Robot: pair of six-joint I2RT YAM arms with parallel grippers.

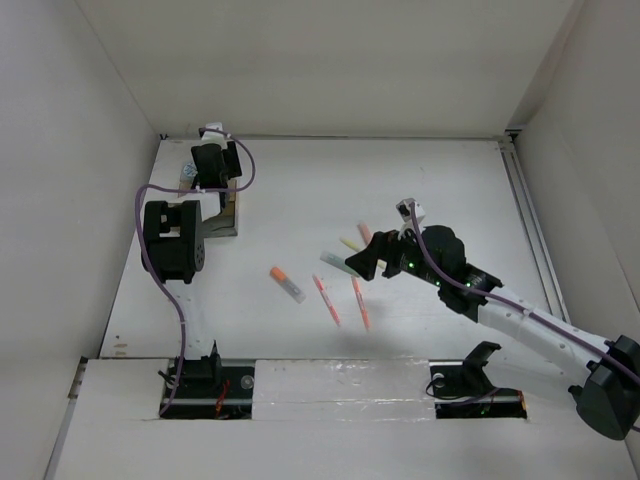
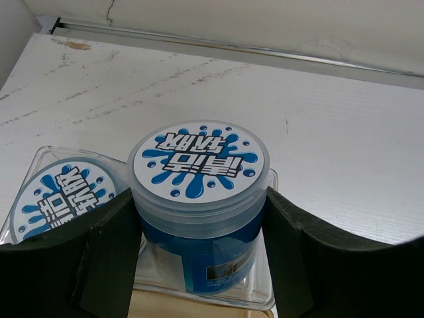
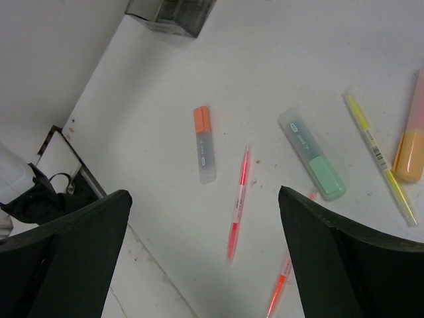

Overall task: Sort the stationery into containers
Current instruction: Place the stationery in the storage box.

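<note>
My left gripper (image 2: 202, 199) is clenched on a round tub (image 2: 199, 162) with a clear plastic lid, a glossy blue body and a white label with blue splashes. My dark fingers (image 2: 109, 258) hide its flanks and its base shows between them. A second tub (image 2: 59, 199) stands just beside it, half hidden, and both sit in a thin clear shell (image 2: 260, 285). From above, my arm covers most of the organiser tray (image 1: 228, 218).

My right gripper (image 3: 204, 194) hangs released over the matte white tabletop (image 3: 265, 66). Below it lie an orange-capped highlighter (image 3: 204, 142), a green-capped highlighter (image 3: 311, 154), a slim red pen (image 3: 238, 202) and a yellow pen (image 3: 377, 156). The frame edge cuts off another red pen (image 3: 281, 285).
</note>
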